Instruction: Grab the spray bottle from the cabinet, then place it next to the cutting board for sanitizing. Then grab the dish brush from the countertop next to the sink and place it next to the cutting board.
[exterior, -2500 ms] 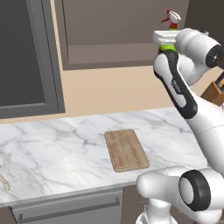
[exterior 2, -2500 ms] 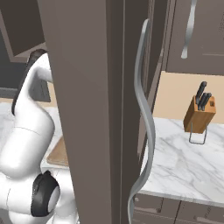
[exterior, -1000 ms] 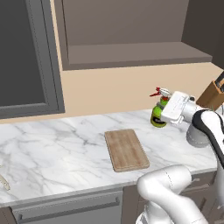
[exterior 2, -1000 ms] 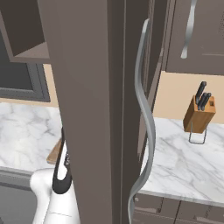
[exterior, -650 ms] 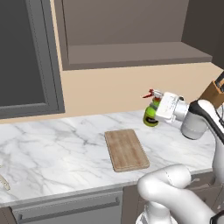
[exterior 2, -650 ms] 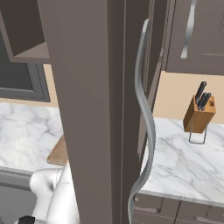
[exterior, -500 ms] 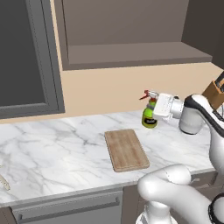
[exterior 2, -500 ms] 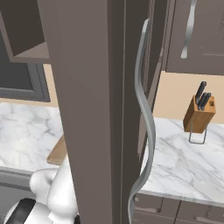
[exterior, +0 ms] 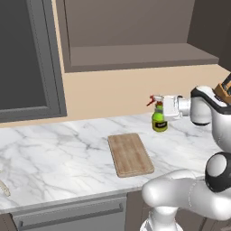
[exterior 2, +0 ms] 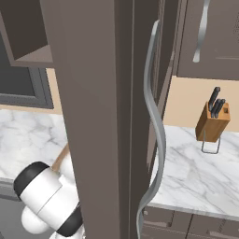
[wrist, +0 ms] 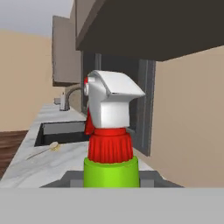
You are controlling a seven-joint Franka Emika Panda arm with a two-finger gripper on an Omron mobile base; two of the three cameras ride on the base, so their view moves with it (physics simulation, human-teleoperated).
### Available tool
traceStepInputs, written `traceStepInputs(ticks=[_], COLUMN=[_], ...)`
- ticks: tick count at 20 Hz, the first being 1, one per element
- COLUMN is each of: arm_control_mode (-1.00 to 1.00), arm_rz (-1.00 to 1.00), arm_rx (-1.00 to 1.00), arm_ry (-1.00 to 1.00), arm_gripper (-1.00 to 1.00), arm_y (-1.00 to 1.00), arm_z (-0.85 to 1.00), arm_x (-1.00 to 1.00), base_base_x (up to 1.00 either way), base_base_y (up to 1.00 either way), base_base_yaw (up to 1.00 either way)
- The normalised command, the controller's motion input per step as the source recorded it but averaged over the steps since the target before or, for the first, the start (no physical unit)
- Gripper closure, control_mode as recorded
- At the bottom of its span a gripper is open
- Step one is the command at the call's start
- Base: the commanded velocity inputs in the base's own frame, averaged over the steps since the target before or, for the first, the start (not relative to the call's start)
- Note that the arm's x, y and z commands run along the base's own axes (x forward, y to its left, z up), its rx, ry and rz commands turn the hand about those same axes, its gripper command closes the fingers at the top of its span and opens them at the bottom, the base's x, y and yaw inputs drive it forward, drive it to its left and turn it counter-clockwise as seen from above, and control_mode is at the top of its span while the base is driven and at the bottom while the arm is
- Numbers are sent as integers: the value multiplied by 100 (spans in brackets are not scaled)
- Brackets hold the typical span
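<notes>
My gripper [exterior: 166, 111] is shut on the green spray bottle [exterior: 159, 119], holding it upright just over the white marble countertop [exterior: 54, 149], behind and to the right of the wooden cutting board [exterior: 130, 154]. In the hand view the bottle's white-and-red nozzle [wrist: 111, 127] fills the middle. Past it lie the black sink [wrist: 61, 132] and, on the counter beside it, the pale dish brush [wrist: 46, 149]. A pale handle end, probably that brush [exterior: 4, 187], shows at the counter's front left edge. The open cabinet [exterior: 135, 49] is overhead.
A wooden knife block [exterior 2: 213, 122] stands on the counter to the right. An open cabinet door with a long curved handle [exterior 2: 156, 126] blocks most of the right base view. A dark framed panel [exterior: 27, 58] hangs at the left. A faucet [wrist: 70, 94] rises behind the sink.
The gripper came down from cabinet height with the bottle, shifting left on the way down. The grip stayed the same.
</notes>
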Motion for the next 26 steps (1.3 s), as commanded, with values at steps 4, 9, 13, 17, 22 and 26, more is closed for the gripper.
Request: traceStepInputs(ticks=[4, 9, 13, 17, 22, 26], arm_control_mode=[-100, -100, -100, -100, -100, -100], arm_rz=[16, 11, 2, 0, 0, 0], arm_rx=[-3, -3, 0, 0, 0, 0], arm_ry=[0, 0, -4, -3, 2, 8], arm_gripper=[100, 100, 100, 100, 100, 100], arm_y=[-16, 0, 0, 0, 0, 0], arm_z=[-44, -44, -33, -32, -30, -22], arm_x=[28, 24, 22, 15, 7, 2], base_base_x=[0, 0, 0, 0, 0, 0], base_base_y=[0, 0, 0, 0, 0, 0], base_base_yaw=[0, 0, 0, 0, 0, 0])
